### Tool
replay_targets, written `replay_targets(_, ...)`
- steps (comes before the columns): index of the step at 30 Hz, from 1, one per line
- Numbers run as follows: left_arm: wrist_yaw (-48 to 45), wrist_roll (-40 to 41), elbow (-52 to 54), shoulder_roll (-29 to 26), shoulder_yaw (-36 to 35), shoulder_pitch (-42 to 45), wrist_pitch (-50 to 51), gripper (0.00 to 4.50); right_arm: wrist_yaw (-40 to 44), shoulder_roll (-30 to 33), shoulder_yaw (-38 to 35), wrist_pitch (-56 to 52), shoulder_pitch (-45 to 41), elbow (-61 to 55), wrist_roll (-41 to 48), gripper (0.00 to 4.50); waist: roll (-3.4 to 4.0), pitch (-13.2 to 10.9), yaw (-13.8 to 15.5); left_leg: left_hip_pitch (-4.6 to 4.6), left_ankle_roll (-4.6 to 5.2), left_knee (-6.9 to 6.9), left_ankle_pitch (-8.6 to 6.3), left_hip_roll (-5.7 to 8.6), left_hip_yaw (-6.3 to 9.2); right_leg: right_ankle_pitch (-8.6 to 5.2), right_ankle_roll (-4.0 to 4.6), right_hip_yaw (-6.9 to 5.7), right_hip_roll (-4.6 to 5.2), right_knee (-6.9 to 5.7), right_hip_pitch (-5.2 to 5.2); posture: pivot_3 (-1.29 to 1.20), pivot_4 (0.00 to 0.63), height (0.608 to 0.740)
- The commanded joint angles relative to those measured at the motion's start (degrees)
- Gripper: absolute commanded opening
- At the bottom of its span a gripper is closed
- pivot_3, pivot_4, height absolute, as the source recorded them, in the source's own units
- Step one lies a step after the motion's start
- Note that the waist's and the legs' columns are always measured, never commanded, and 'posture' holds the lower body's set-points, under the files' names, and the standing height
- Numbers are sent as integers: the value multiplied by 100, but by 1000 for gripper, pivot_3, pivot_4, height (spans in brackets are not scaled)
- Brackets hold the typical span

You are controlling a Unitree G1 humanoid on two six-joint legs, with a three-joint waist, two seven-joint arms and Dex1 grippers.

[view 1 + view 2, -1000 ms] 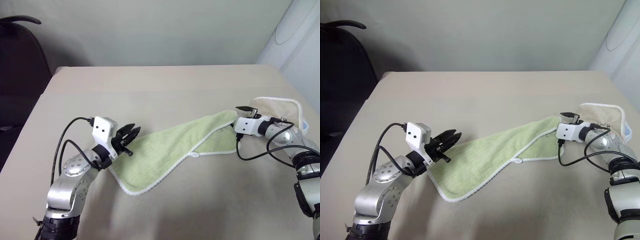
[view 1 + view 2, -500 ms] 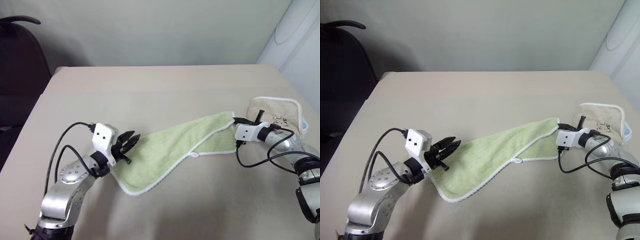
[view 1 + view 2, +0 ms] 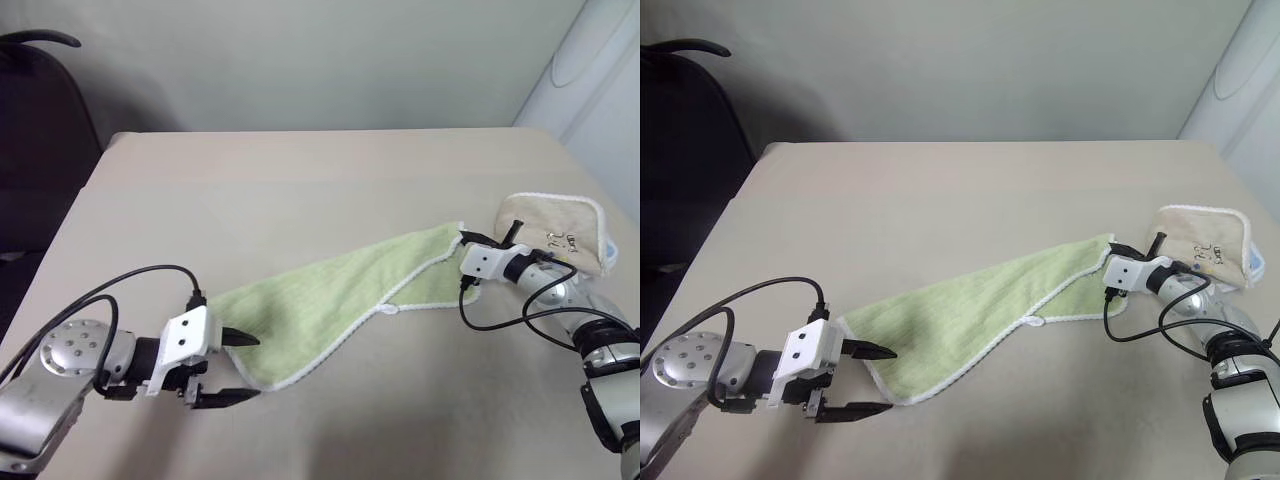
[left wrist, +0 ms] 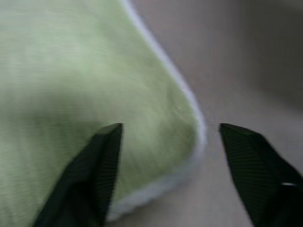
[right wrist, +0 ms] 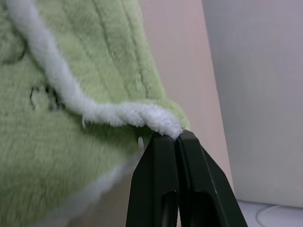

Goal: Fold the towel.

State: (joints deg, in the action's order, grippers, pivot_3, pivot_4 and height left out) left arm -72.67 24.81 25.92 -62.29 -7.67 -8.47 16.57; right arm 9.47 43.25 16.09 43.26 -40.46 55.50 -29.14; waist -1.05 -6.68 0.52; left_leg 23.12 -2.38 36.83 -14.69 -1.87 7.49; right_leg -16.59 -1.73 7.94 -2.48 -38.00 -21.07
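Towel first: the small light green terry cloth towel (image 3: 335,300) with white stitched edging lies stretched in a long diagonal band across the beige counter (image 3: 300,190), from its lower end near the robot's left side up to its far corner on the right. A small white loop (image 3: 386,311) sticks out from the edge along its near side.

The right end effector (image 3: 463,240) has its two black fingers pressed together, and in the right wrist view they pinch the towel's white-edged far corner (image 5: 161,124) at their tips. That corner sits slightly raised at the grip, while the rest of the cloth rests flat on the counter.

The left end effector (image 3: 240,368) sits at the towel's lower end with its fingers spread wide and holding nothing. One fingertip (image 3: 245,341) lies over the green cloth, and the other (image 3: 240,394) lies beyond the white edging, over bare counter. The left wrist view shows the towel's rounded corner (image 4: 189,137) between the two spread fingers.

Just behind the right arm lies a beige towel with white edging (image 3: 555,225), folded, near the counter's right edge. A dark chair (image 3: 40,130) stands beyond the counter's left side.
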Motion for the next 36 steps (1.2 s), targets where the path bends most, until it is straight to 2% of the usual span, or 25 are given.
replay_targets(1,-262,-383,-141,-62,427,228,-410,4486,-45,71,-212,-20,126,-289,208,0,0,0,-3,1,0,0,0,0,0,0,0,0,0,1,0,0,150,740)
replay_targets(6,-153,-1061,-541,188,1184,787,-709,4486,128,155,-331,-100,380,-706,406,0,3,0,-8,6,0,0,0,-1,2,0,0,-1,4,1,-4,0,150,740)
replay_targets(12,-133,-1415,-778,443,1614,1106,-937,4486,323,224,-540,-331,758,-1234,639,0,10,4,-7,12,1,0,0,-3,7,0,0,-3,8,2,-7,0,150,740)
replay_targets(15,-60,-1586,-900,569,1700,1205,-1171,3904,384,237,-613,-434,884,-1418,678,0,13,5,-6,11,1,0,0,-3,9,0,0,-3,12,2,-6,0,150,740)
replay_targets(26,74,-1345,-690,722,1459,1022,-1164,146,518,295,-627,-533,756,-1383,664,0,18,6,-22,12,1,-1,1,-3,10,0,0,-3,15,2,-7,0,150,740)
replay_targets(27,105,-1341,-674,723,1446,995,-1170,27,544,299,-623,-522,731,-1364,675,0,18,6,-26,12,1,-1,1,-3,10,0,0,-3,15,3,-8,0,150,740)
replay_targets(31,327,-1104,-576,815,1190,828,-1017,27,656,329,-627,-454,628,-1260,722,0,18,6,-26,12,1,-1,1,-3,9,0,0,-3,15,2,-8,0,150,740)
replay_targets(36,782,-69,-274,1167,462,872,-195,27,796,390,-758,-516,490,-1114,935,0,18,6,-22,13,1,-1,1,-3,10,0,0,-5,15,2,-7,0,150,740)
